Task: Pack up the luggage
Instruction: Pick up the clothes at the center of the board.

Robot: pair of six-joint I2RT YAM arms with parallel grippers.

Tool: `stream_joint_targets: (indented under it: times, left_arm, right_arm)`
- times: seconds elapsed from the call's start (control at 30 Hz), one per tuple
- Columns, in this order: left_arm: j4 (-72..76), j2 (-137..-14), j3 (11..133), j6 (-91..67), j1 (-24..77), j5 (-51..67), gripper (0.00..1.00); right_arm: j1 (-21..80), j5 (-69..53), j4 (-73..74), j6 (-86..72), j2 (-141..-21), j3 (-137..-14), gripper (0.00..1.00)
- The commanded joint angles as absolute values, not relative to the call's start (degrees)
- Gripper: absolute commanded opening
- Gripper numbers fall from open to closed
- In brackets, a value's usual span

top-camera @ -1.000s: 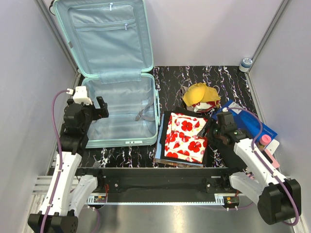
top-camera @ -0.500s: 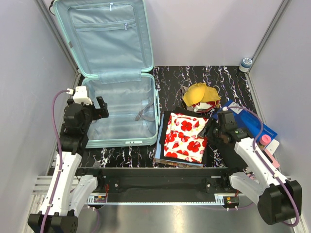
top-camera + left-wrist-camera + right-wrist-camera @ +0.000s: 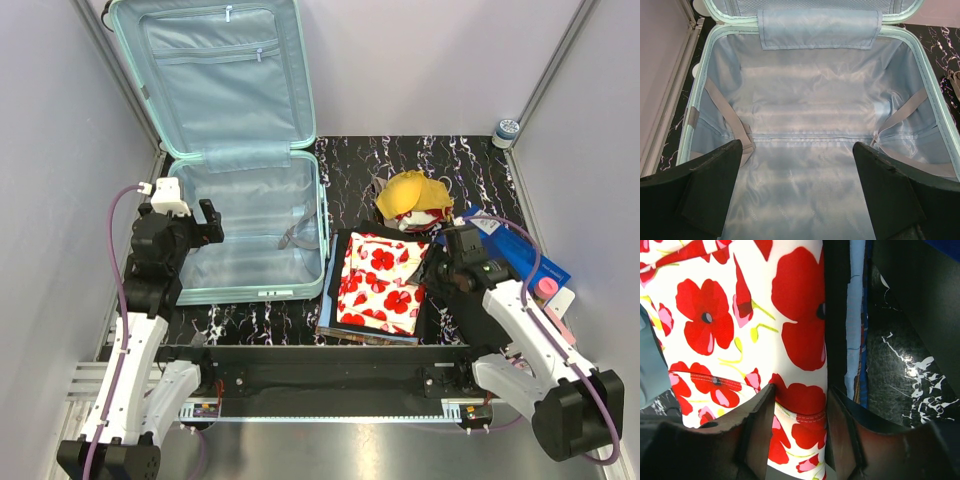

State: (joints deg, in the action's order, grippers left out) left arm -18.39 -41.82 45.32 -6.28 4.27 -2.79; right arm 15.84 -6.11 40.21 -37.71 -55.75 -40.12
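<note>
As the right claw (image 3: 799,395) has narrowed about the flowered cloth (image 3: 740,315), grip unconfirmed, loading the suitcase (image 3: 240,230) appears imminent; left claw (image 3: 797,150) wide.

No text, label, brand or number is legible on anything in view.

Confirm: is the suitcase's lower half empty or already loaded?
Empty. The open suitcase shows only bare teal lining and loose grey straps; the floral garment lies outside it.
</note>
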Motion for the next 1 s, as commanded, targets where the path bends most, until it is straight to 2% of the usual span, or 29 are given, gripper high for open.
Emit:
stream_joint_targets:
  times: [0.0, 0.33, 0.6, 0.97]
  left_arm:
    - [-15.64, -41.57, 45.18, -5.27, 4.48, -2.20, 0.99]
    - [-15.64, -41.84, 45.09, -5.19, 4.48, -2.20, 0.99]
    - [-15.64, -41.66, 45.00, -5.10, 4.48, -1.67, 0.99]
    - [-15.64, -41.48, 44.91, -5.10, 4.66, -1.67, 0.99]
  right_arm:
    - [16.96, -6.50, 40.52, -34.63, -57.30, -42.89, 0.49]
    - [20.12, -2.74, 42.71, -34.54, -60.03, -45.70, 0.52]
    - [25.66, 3.86, 45.79, -34.54, -65.12, -49.30, 0.39]
    - [29.79, 9.14, 49.13, -36.21, -68.90, -52.73, 0.45]
